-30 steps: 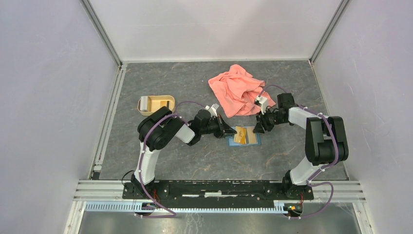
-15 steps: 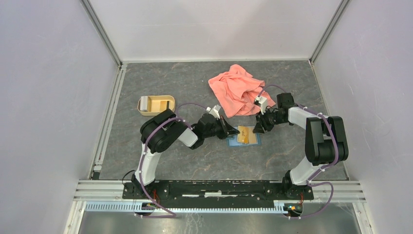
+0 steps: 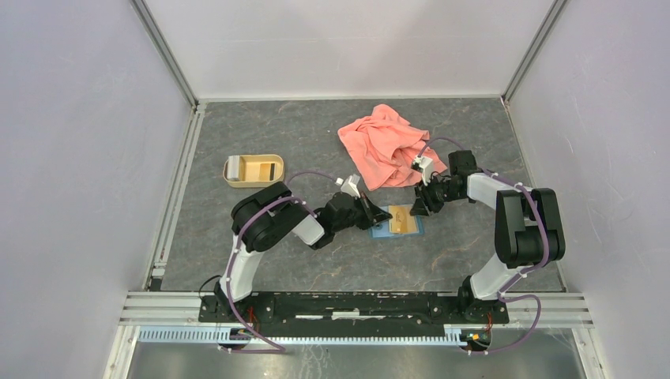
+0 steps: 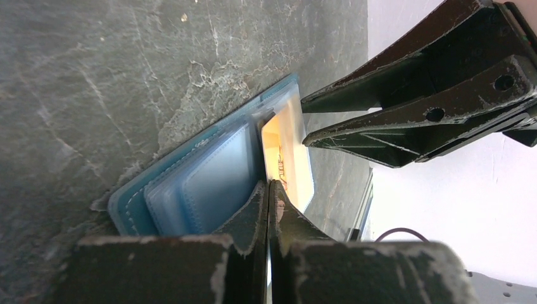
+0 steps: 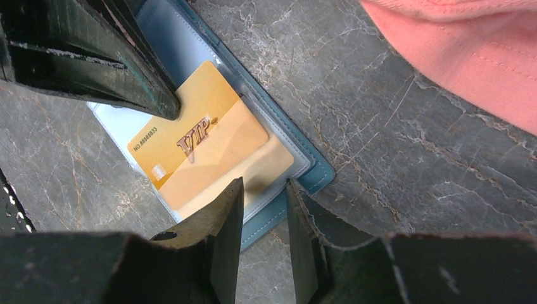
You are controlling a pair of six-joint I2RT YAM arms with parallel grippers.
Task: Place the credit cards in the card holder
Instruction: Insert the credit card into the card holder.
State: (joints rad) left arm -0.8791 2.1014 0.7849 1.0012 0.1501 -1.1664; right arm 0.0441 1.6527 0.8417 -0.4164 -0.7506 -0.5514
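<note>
Trouble looks likeliest at the pocket mouth. The gold card [image 5: 202, 149] lies on the open card holder [image 4: 196, 183], which sits flat on the desk [image 3: 316, 253] between the two arms, and only part of the card seems tucked under the clear sleeve. The left end effector [image 4: 268, 187], pinched together with nothing in it, has its tip at the card's edge. A push off-line could skew the card or slide the whole holder. The right end effector [image 5: 264, 183] stands with its jaws apart over the holder's corner, gripping nothing I can make out, so little may be pinning it. Off to the left, the tan tray [image 3: 253, 185] holds more credit cards [image 3: 262, 168], orange-tan with a greyish one at one end.
</note>
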